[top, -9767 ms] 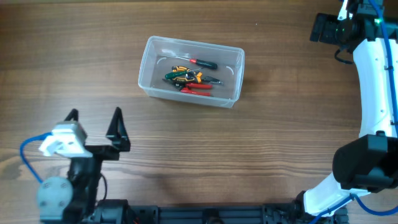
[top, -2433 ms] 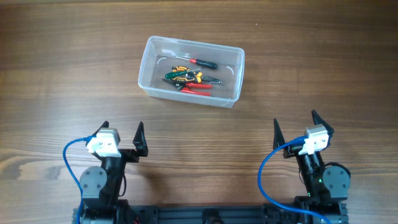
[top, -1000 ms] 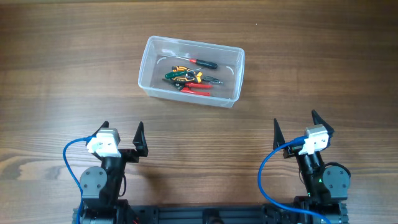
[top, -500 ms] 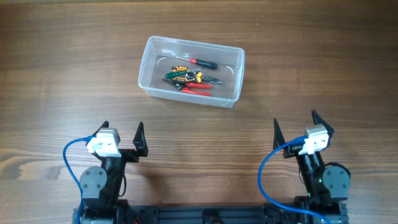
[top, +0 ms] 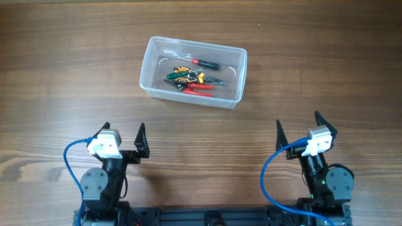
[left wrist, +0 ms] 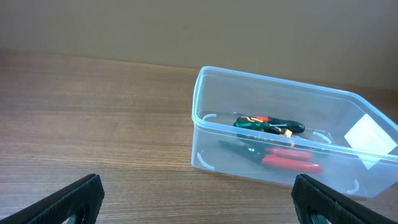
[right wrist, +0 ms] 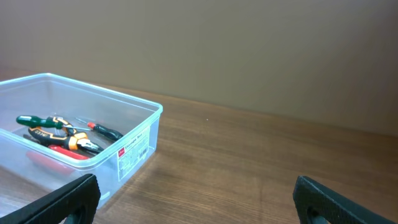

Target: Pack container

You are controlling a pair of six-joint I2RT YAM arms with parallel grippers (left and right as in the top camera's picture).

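Observation:
The clear plastic container stands on the wooden table, back centre. Inside lie several hand tools: a red-and-black screwdriver, a green screwdriver, black-and-yellow pliers and red-handled pliers. It also shows in the left wrist view and the right wrist view. My left gripper is open and empty at the front left, well short of the container. My right gripper is open and empty at the front right. In both wrist views only the black fingertips show at the bottom corners.
A white label is stuck on the container's side wall. Blue cables loop beside both arm bases at the front edge. A plain wall rises behind the table's far edge.
Since 9.8 s ago both arms have drawn back to the front edge, the right one from the far right corner. Over the last second nothing has moved.

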